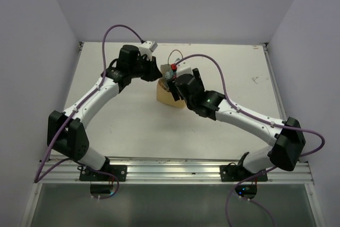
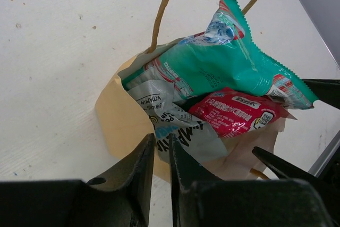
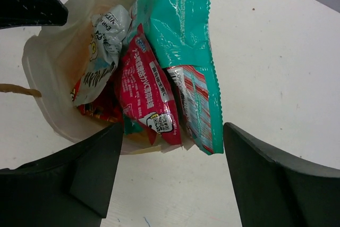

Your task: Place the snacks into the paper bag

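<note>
Snacks (image 3: 175,41) overhang the paper bag (image 2: 119,120) rim between spread right fingers (image 3: 276,184); left fingers (image 2: 133,184) nearly together, grip unclear.

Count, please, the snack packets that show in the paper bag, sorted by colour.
Teal-white packet: 1
Pink-red packet: 1
Silver-grey packet: 1
Red packet with yellow print, mostly hidden: 1
Total: 4 packets visible in the paper bag; whether more lie underneath cannot be seen.
</note>
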### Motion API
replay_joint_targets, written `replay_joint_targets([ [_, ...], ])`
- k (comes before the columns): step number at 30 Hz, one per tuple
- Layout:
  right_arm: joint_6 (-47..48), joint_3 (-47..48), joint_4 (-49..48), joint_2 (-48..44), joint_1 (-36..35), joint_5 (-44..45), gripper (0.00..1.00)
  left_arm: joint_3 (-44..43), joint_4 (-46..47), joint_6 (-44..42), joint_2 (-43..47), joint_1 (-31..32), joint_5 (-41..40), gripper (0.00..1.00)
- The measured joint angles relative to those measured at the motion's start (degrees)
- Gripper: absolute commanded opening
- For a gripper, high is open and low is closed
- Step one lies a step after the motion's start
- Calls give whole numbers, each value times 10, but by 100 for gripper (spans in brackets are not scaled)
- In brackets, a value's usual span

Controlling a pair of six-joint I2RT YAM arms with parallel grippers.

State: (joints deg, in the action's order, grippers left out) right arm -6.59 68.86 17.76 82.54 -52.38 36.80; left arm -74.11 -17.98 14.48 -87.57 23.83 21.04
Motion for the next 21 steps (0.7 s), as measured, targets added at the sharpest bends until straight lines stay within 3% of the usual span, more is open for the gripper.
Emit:
replay_joint_targets([
  [8,-24,-23,-26,7,17,1,54,7,8,1,-6,0,7,0],
  [10,-27,-26,-28,10,19,1,38,7,9,1,-7,0,9,0],
  [11,-30,-28,-28,12,20,1,19,7,10,1,-7,1,9,0],
  [17,-35,-31,-27,12,26,2,3,7,12,1,-7,4,11,0],
  [21,-35,-31,-27,14,26,2,2,7,12,1,-7,5,10,0],
])
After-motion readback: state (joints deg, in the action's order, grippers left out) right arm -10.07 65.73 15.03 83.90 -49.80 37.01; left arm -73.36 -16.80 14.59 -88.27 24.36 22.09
